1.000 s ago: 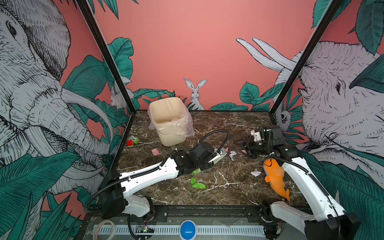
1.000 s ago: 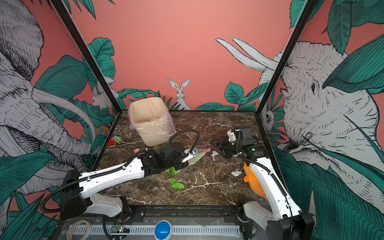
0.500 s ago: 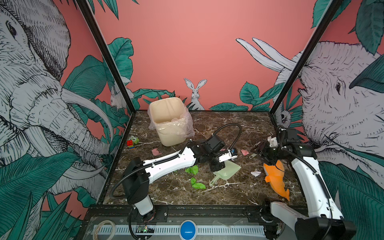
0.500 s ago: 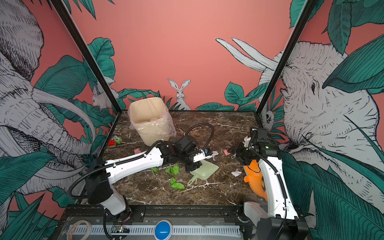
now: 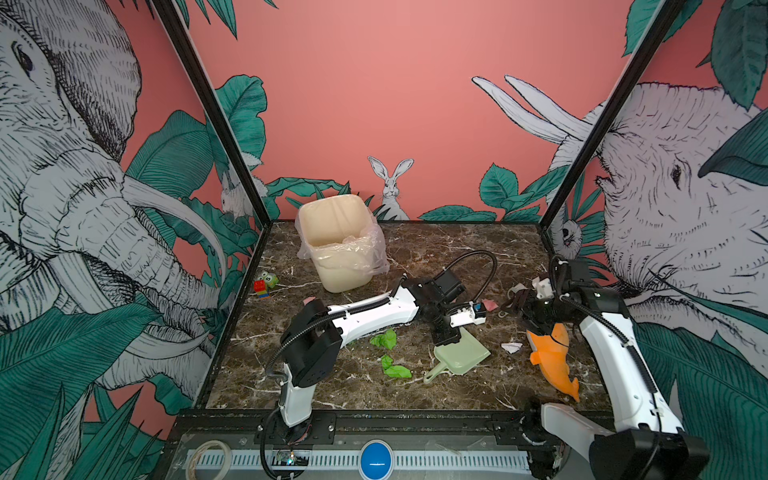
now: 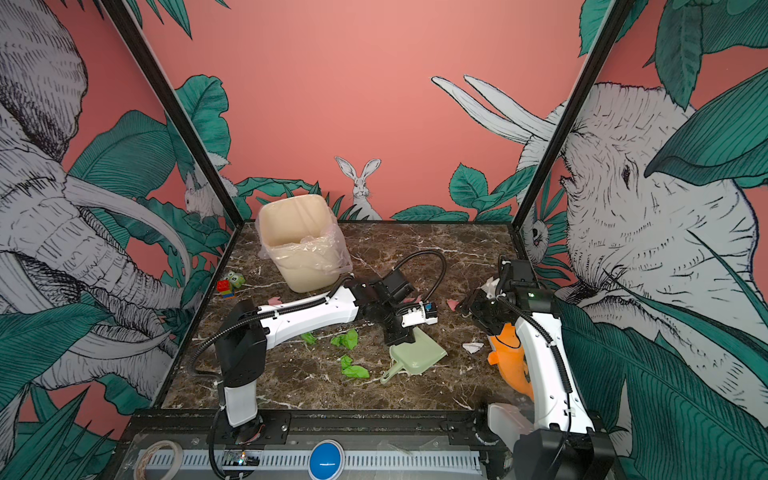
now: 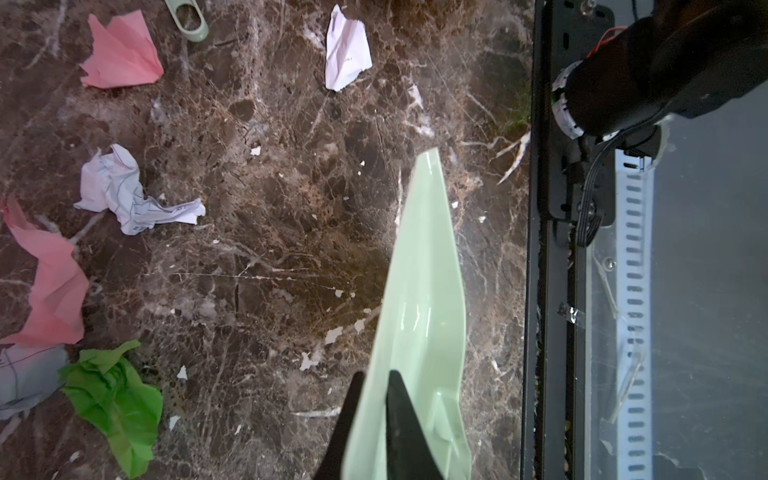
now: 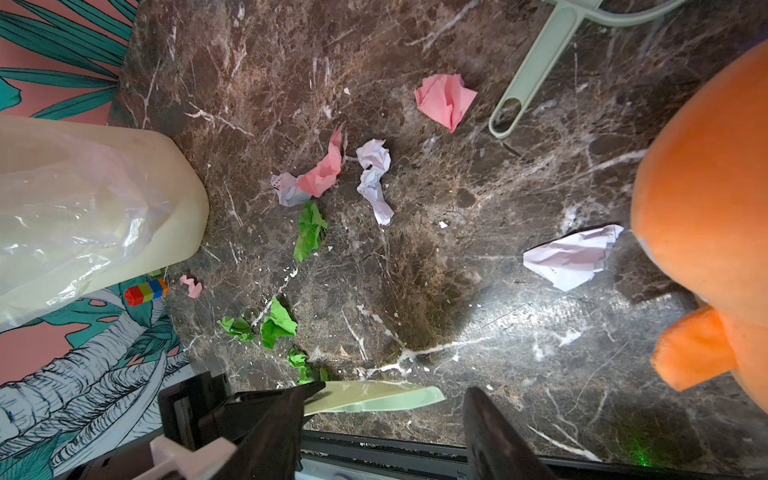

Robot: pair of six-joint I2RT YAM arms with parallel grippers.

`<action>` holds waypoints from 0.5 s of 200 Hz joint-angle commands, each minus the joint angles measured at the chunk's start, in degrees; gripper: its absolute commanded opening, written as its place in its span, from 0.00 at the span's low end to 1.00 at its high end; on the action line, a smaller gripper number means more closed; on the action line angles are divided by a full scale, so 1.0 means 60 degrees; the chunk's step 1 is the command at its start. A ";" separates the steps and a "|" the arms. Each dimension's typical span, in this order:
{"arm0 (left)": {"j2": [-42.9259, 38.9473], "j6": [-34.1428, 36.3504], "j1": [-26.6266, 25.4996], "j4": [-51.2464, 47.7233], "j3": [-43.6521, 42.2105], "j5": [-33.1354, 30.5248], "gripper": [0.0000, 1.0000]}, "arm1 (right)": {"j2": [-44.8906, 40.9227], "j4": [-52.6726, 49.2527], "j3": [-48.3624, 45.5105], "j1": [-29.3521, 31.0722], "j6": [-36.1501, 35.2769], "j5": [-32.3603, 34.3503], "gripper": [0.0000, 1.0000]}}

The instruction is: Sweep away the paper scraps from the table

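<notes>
Starting at the front rail, the table [image 5: 353,399] holds a mint dustpan [image 5: 463,353] at its near middle, handle pointing front-left. The left gripper [image 7: 374,374] pinches the dustpan's side wall, one black finger on each face. Paper scraps [image 8: 374,178] lie loose on the marble. Green bits [image 5: 397,370] are just left of the dustpan, and a white bit [image 5: 511,347] lies between it and the orange fish [image 5: 552,365] at the near right. Beyond the fish the right gripper [image 8: 395,386] hangs with jaws spread and empty. Farther back a pink bit [image 5: 490,305] lies beside a looped mint handle [image 8: 528,70], and more pink and white crumples sit under the left arm. At the far left, toy blocks [image 5: 261,286] stand near the bag-lined bin [image 5: 345,276], with a tiny pink crumple between them.
</notes>
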 commanded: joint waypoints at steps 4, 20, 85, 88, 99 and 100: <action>0.0209 0.0099 0.0065 -0.0333 0.0372 -0.0206 0.21 | 0.0097 0.0002 -0.0084 -0.0024 -0.0134 0.0076 0.61; 0.0338 0.0059 0.0067 -0.0295 0.0417 -0.0390 0.32 | 0.0117 0.0014 -0.0084 -0.0024 -0.0160 0.0096 0.61; 0.0088 -0.0146 0.0069 0.0408 0.0232 -0.1752 0.54 | 0.0145 -0.0011 -0.0129 -0.0023 -0.0272 0.0324 0.62; 0.0037 -0.0158 0.0056 0.0435 0.0209 -0.1818 0.56 | 0.0166 -0.0011 -0.0128 -0.0024 -0.0292 0.0356 0.62; -0.0161 -0.0230 0.0058 0.0606 0.0165 -0.2064 0.62 | 0.0217 0.0031 -0.0167 0.0011 -0.0338 0.0497 0.62; -0.0178 -0.0232 0.0056 0.0625 0.0164 -0.2083 0.63 | 0.0226 0.0039 -0.0169 0.0015 -0.0339 0.0521 0.62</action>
